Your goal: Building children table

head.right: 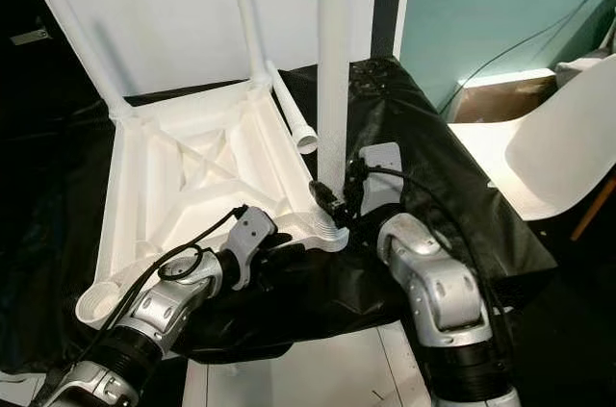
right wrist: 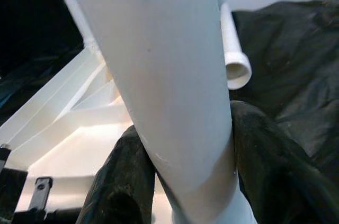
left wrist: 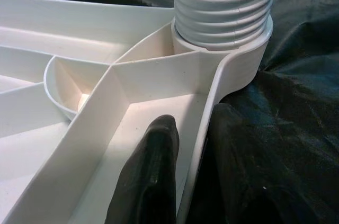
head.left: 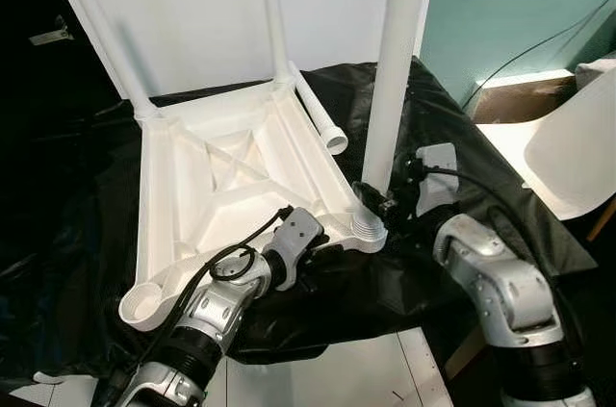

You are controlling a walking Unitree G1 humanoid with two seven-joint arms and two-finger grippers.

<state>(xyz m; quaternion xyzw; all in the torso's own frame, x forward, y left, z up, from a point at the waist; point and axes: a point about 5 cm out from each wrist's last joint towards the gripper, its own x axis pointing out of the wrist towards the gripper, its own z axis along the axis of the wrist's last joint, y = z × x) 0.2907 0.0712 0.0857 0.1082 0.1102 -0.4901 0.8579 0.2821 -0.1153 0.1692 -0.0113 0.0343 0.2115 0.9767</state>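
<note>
**Desk:** Where's the table from where you sit?

**Me:** I see the white table top [head.left: 231, 176] lying upside down on a black sheet [head.left: 452, 138], ribs facing up. 2 legs already stand in the far corner sockets, away from both pincers. A 3rd leg [head.left: 397, 70] is upright in the near corner socket, its threaded end sitting in the collar.

**Desk:** And the right pincer?

**Me:** My right pincer [right wrist: 185, 176] is clenched on that upright leg, just above the threads, 1 black finger [right wrist: 124, 181] pressed on each side of the tube.

**Desk:** Left one?

**Me:** My left pincer [head.left: 322, 253] sits at the top's near edge, just beside that same corner. 1 finger [left wrist: 151, 176] lies inside the tray against the rim wall; the other is outside over the sheet, so I read it as gripping the rim.

**Desk:** Anything loose?

**Me:** 1 spare leg [head.left: 318, 118] lies on the sheet beyond the right pincer, against the top's edge. A white chair [head.left: 577, 157] stands off to the right, well apart.
</note>
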